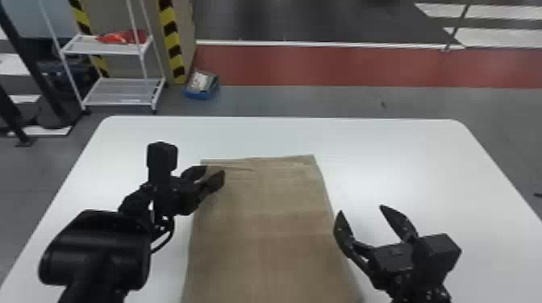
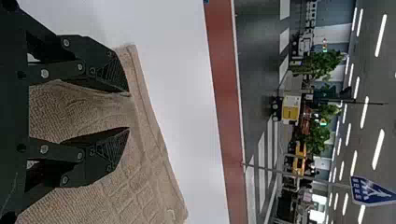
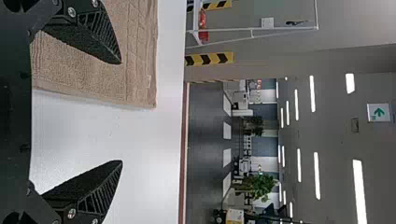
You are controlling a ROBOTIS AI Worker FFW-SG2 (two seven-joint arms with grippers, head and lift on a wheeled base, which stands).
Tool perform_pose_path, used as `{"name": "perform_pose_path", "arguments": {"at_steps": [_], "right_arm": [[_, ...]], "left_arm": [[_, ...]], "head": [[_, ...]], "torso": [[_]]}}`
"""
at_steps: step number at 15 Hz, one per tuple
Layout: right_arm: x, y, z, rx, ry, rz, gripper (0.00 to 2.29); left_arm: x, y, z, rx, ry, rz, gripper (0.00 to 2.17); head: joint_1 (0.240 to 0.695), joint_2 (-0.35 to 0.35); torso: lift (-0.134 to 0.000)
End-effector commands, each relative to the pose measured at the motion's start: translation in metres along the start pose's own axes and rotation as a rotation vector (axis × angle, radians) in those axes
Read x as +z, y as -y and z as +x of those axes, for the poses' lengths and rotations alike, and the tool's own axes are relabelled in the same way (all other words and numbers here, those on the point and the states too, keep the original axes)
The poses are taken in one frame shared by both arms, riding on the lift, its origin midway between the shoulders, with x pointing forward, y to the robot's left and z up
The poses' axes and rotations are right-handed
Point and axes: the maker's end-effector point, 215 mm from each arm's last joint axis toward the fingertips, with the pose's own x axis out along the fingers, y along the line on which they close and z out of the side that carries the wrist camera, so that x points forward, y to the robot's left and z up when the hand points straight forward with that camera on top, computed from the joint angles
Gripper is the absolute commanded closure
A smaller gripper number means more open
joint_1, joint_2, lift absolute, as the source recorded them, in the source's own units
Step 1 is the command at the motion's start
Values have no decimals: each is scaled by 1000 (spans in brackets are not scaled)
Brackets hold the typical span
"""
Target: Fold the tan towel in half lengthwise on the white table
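While the tan towel point(image 1: 266, 225) lies open, a poor pinch is the main risk

Tan towel spread on the white table point(image 1: 403, 161), long sides running away from the robot, far hem near mid-table. Fold not made.

Left gripper point(image 1: 215, 170) at the far left corner. Fingers parted by a modest gap, cloth rucked up between them; no firm hold seen. Right gripper point(image 1: 361, 208) at the right long edge, short of the far corner, fingers spread wide, nothing held. Right wrist view puts one finger over terry, its mate over bare tabletop.

Likely step: securing the left corner for the fold. Main worry there: the ruck. Should the fingers close on that pucker, inboard of the edge, the corner may flop or curl under and the long edges would not meet squarely. Too shallow a bite, and the cloth could slip out on lifting.

Second worry, right side: a finger snagging the edge would drag the towel askew. If both sides get gripped and pulled apart, expect stretching, not folding.
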Motion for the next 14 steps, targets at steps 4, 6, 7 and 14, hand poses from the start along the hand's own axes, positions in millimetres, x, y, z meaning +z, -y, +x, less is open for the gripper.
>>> {"name": "perform_pose_path", "arguments": {"at_steps": [4, 6, 7, 14], "right_arm": [[0, 1, 0, 0, 0, 2, 130], [1, 2, 0, 2, 0, -1, 130], [2, 2, 1, 3, 3, -3, 130], [16, 85, -14, -136, 39, 35, 130]], "left_arm": [[-5, 8, -4, -22, -2, 8, 1571], [-1, 21, -24, -43, 7, 10, 1740], [11, 31, -38, -57, 20, 14, 1737], [66, 188, -153, -257, 88, 57, 1737]], "head": [[695, -40], [695, -44], [695, -45], [695, -174]], "torso": [[-98], [-98], [-98], [-98]]}}
